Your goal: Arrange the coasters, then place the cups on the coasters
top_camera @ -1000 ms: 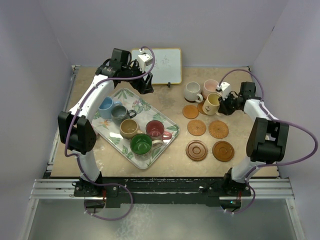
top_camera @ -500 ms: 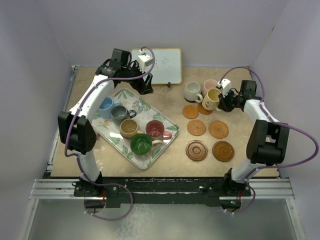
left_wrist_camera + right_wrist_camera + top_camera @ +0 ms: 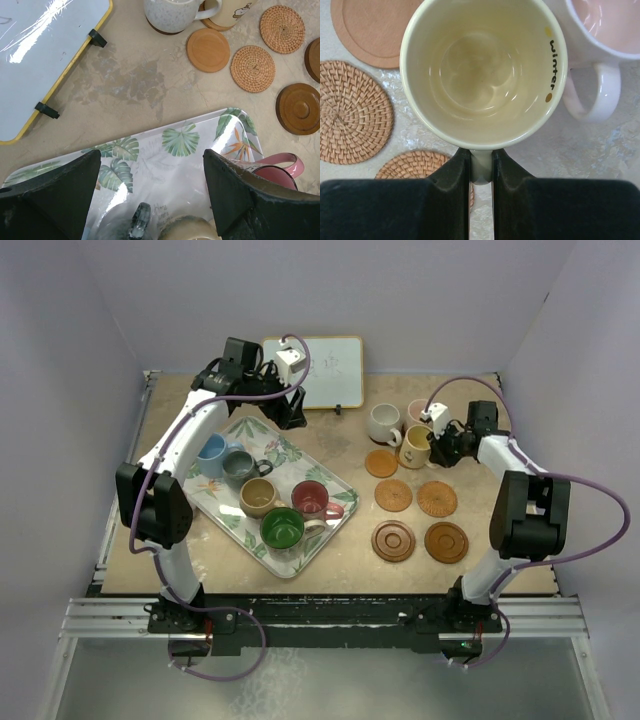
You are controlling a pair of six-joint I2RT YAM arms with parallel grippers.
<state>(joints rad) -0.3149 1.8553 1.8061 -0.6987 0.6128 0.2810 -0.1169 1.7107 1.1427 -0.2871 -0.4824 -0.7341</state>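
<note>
the table (image 3: pixel 340 440) is carrying everything. on its left half the leaf-patterned tray (image 3: pixel 293 455) is lying at an angle, holding the light blue cup (image 3: pixel 212 453), the dark grey-blue cup (image 3: pixel 240 468), the tan cup (image 3: pixel 259 496), the red cup (image 3: pixel 312 498) and the green cup (image 3: pixel 282 528). a whiteboard (image 3: pixel 330 370) is sitting at the far edge.

the left gripper (image 3: pixel 290 415) is hovering over the tray's far end, its jaws standing wide apart and gripping nothing. the right gripper (image 3: pixel 481 165) is pinching the handle of the yellow cup (image 3: pixel 482 70), its jaws drawn almost together on it. that cup is standing upright at the far right, just beside the pink cup (image 3: pixel 605 30) and near the off-white cup (image 3: pixel 383 422), over a coaster (image 3: pixel 216 25) peeking out beneath it; whether it is resting there cannot be told.

nearer the arms, an orange coaster (image 3: pixel 381 462), two woven coasters (image 3: pixel 393 495) and two dark coasters (image 3: pixel 445 542) are lying bare.
</note>
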